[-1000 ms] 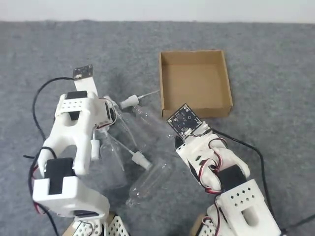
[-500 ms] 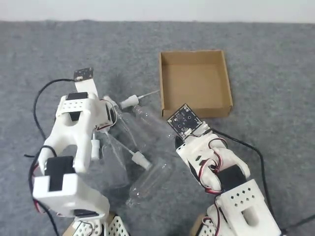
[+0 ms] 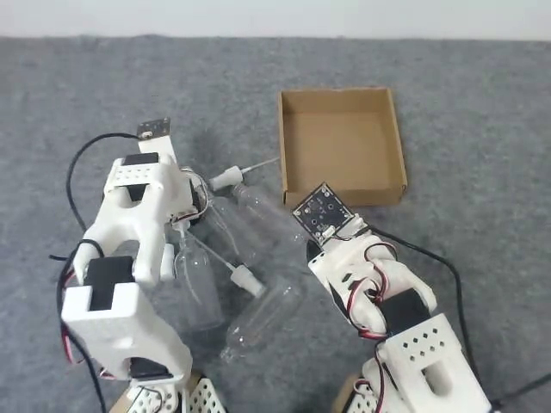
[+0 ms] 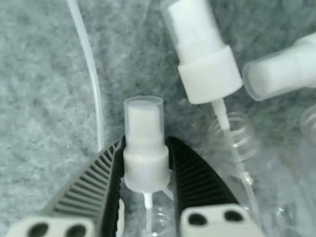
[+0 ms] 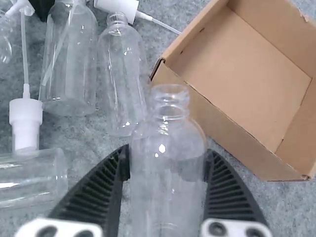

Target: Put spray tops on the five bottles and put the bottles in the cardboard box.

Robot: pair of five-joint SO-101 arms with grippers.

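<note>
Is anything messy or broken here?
Nothing looks broken, but it is messy. The clear bottles lie tipped on their sides in a jumble on the grey mat. Loose spray tops with long thin tubes lie scattered among them, pointing different ways.

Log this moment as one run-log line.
left claw: shut on spray top | right claw: shut on bottle | cardboard box: no bottles inside
</note>
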